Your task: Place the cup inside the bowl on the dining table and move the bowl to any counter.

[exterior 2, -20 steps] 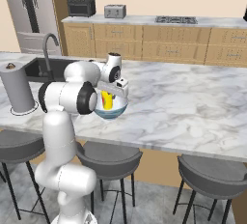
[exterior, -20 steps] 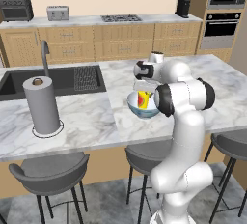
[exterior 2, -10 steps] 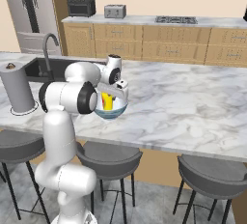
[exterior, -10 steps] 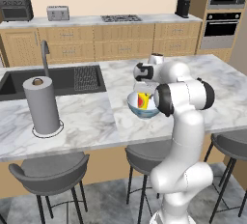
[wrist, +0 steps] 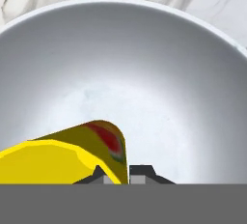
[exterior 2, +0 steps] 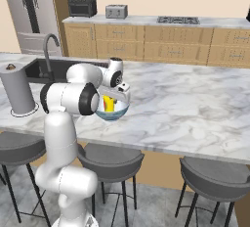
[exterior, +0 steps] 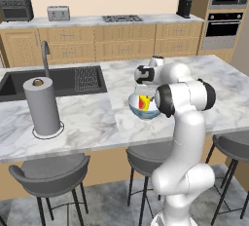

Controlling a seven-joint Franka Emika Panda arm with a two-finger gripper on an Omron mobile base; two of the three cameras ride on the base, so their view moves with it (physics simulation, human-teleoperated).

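Observation:
The bowl (exterior: 144, 110) (exterior 2: 113, 113) stands on the dining table (exterior: 87, 122) (exterior 2: 185, 108) close to its front edge, and its white inside (wrist: 144, 63) shows in the hand view. The yellow cup (exterior: 143, 102) (exterior 2: 109, 104) (wrist: 62, 155) with its red patch is inside the bowl, tilted. My gripper (exterior: 144, 95) (exterior 2: 114, 95) (wrist: 121, 174) reaches down into the bowl from above. It is shut, with the cup's wall pinched between its fingertips.
A paper towel roll (exterior: 43, 107) (exterior 2: 17, 89) stands left of the bowl, by the dark sink (exterior: 58, 81) (exterior 2: 49, 69) with its tap. Grey stools (exterior: 51, 176) (exterior 2: 215, 177) line the table's front. The counter (exterior: 116, 21) (exterior 2: 161, 21) with hob and toaster runs along the back wall.

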